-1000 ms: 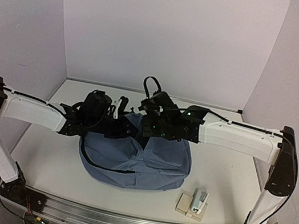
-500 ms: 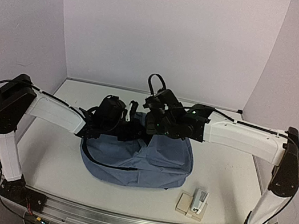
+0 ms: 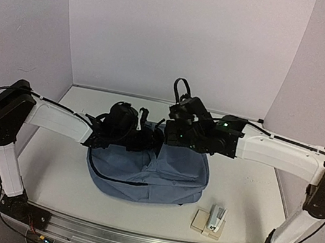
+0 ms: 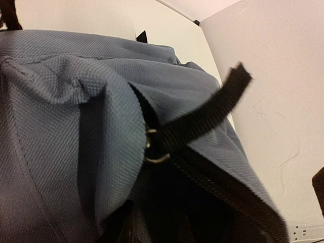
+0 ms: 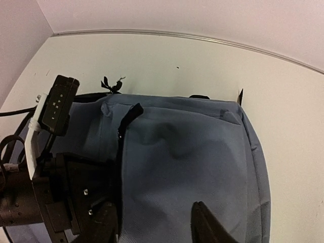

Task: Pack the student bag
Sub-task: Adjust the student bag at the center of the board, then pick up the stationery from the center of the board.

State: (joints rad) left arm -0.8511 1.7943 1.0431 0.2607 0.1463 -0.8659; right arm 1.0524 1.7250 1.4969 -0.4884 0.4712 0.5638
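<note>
The student bag (image 3: 147, 172), a slate-blue fabric backpack, lies in the middle of the table. My left gripper (image 3: 138, 131) is at the dark zip near its upper middle. The left wrist view is filled by the bag (image 4: 66, 111), a dark zip pull strap (image 4: 202, 119) and a metal ring (image 4: 154, 152); my own fingers are lost in the dark fabric. My right gripper (image 3: 171, 139) hovers over the bag's top. In the right wrist view its two fingertips (image 5: 207, 228) stand apart above the blue cloth (image 5: 192, 152), with nothing between them.
A small stapler on a beige pad (image 3: 213, 219) sits at the front right of the table. Lilac walls close in the back and both sides. A black loop of cable (image 3: 183, 87) rises above the right wrist.
My right gripper has opened, let go of the bag's top and shifted right. The left arm's shoulder rose and the left gripper moved right along the bag's edge.
</note>
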